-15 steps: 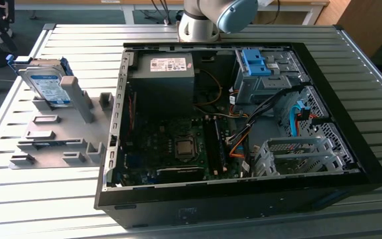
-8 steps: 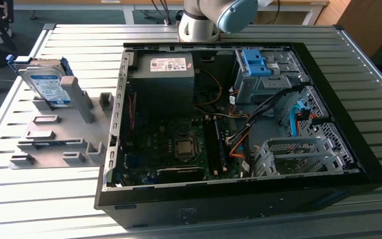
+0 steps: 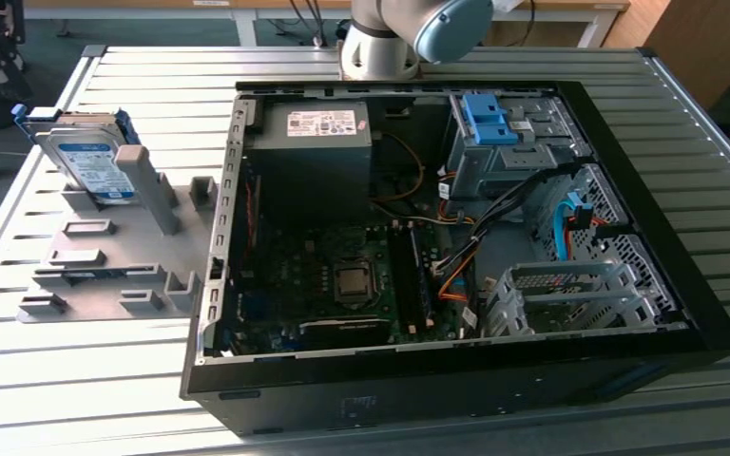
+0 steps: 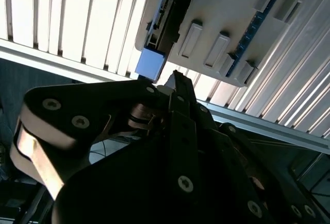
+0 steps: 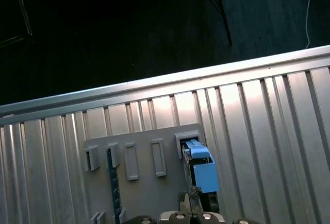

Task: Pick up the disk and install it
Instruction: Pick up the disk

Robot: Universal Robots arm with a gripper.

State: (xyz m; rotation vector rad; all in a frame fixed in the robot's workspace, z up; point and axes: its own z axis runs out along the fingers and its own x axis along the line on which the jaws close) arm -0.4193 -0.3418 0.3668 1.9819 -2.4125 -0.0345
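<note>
The disk [image 3: 90, 161] stands on edge in a slot of the grey fixture plate [image 3: 111, 256], on the exterior view's left. It is silver with a white-and-blue label and a blue carrier rail. In the first wrist view the blue carrier of the disk [image 5: 199, 166] shows from above, in the slotted fixture [image 5: 149, 193], with my gripper [image 5: 191, 214] at the picture's edge close by it. In the second wrist view my black gripper [image 4: 175, 80] reaches toward the blue end of the disk [image 4: 151, 63]. It stands apart from the disk and holds nothing.
An open black computer case [image 3: 669, 313] lies on the slatted metal table [image 3: 149, 76]. Inside it are a grey drive bay with a blue bracket [image 3: 489, 119], a grey power-supply box [image 3: 315, 142], cables and a motherboard. The arm's base [image 3: 397, 33] stands behind the case.
</note>
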